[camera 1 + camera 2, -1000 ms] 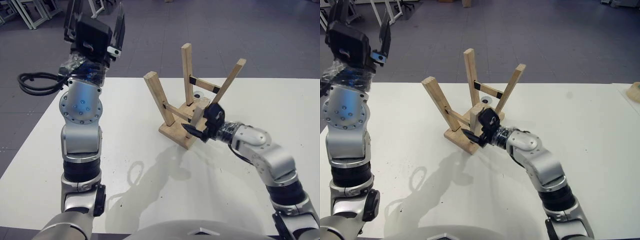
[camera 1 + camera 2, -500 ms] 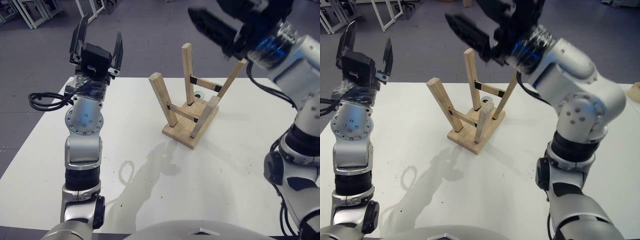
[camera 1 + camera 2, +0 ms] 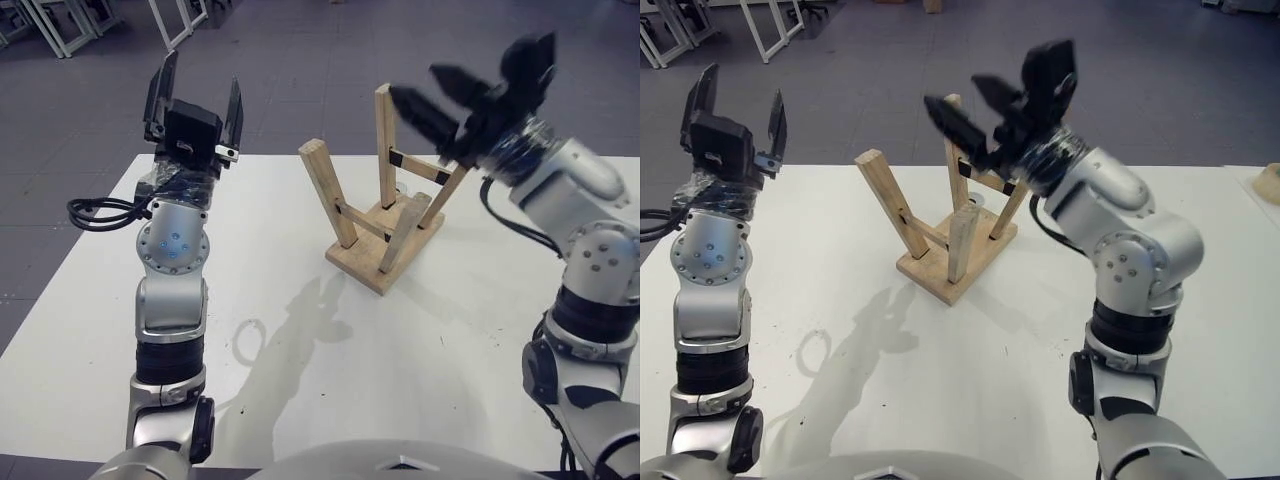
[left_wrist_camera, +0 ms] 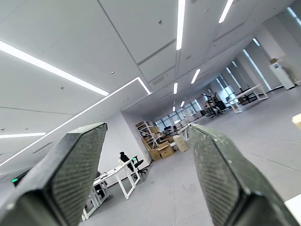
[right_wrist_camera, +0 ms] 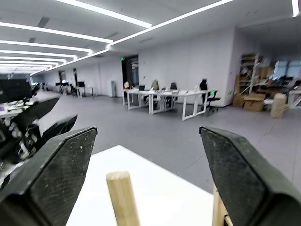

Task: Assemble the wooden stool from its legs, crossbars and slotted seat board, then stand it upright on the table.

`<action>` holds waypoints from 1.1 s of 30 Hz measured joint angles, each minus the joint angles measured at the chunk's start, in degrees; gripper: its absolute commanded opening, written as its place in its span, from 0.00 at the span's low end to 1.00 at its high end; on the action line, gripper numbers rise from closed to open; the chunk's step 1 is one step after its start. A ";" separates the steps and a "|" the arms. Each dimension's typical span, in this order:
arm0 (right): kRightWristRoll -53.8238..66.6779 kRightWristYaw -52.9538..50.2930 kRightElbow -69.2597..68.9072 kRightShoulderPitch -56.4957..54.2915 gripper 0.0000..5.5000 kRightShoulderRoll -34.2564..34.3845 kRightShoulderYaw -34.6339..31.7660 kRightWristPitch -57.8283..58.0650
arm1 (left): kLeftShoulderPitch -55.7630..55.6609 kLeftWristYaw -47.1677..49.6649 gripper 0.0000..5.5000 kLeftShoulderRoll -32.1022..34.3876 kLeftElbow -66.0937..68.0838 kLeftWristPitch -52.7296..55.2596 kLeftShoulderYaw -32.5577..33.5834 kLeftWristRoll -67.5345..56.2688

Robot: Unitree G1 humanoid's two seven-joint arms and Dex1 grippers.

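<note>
The wooden stool (image 3: 383,256) lies upside down on the white table (image 3: 270,300), seat board flat and legs (image 3: 326,192) pointing up, joined by crossbars (image 3: 360,218). My right gripper (image 3: 452,92) hangs open in the air just above the far legs, touching none of them. Its wrist view has a leg top (image 5: 123,197) between the spread fingers (image 5: 51,179). My left gripper (image 3: 193,92) is raised at the table's far left, pointing up, open and empty, well apart from the stool. In its wrist view the two fingers (image 4: 70,174) stand wide against the room's floor and wall.
A black cable (image 3: 95,211) loops off my left arm over the table's left edge. A small wooden piece (image 3: 1269,186) lies at the table's far right edge. A round hole (image 3: 403,188) sits in the tabletop just behind the stool.
A second ago my right gripper was low at the stool's near leg. It swung high and open, and has now come down over the far legs. The left arm lowered slightly.
</note>
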 measured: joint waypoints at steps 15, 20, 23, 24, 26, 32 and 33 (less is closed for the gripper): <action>-22.53 16.94 -3.72 23.47 0.73 -9.17 21.63 -23.87 | 3.25 2.96 0.58 0.27 0.71 -0.54 7.32 -3.34; -19.32 19.58 -10.09 24.51 0.73 -10.88 20.75 -20.84 | 3.73 -0.41 0.58 1.34 2.22 -0.49 6.91 -5.81; -10.41 19.77 -12.34 20.69 0.73 -11.49 13.61 -15.74 | 3.65 -10.06 0.58 2.92 4.36 0.32 7.09 -16.18; -3.36 19.30 -13.60 17.04 0.73 -11.36 9.90 -13.51 | 3.47 -16.39 0.58 3.42 4.53 2.37 7.43 -23.53; 7.24 18.42 -14.45 10.93 0.73 -11.48 4.35 -10.16 | 2.42 -26.01 0.58 5.36 5.75 6.54 8.23 -34.28; 13.19 24.51 -4.11 6.97 0.73 -19.33 -1.03 -6.55 | -2.51 -51.33 0.58 15.75 16.50 15.49 8.96 -49.37; 12.27 27.28 -1.91 7.06 0.73 -20.64 -0.95 -6.72 | -3.48 -54.43 0.58 16.77 18.78 15.97 8.19 -49.41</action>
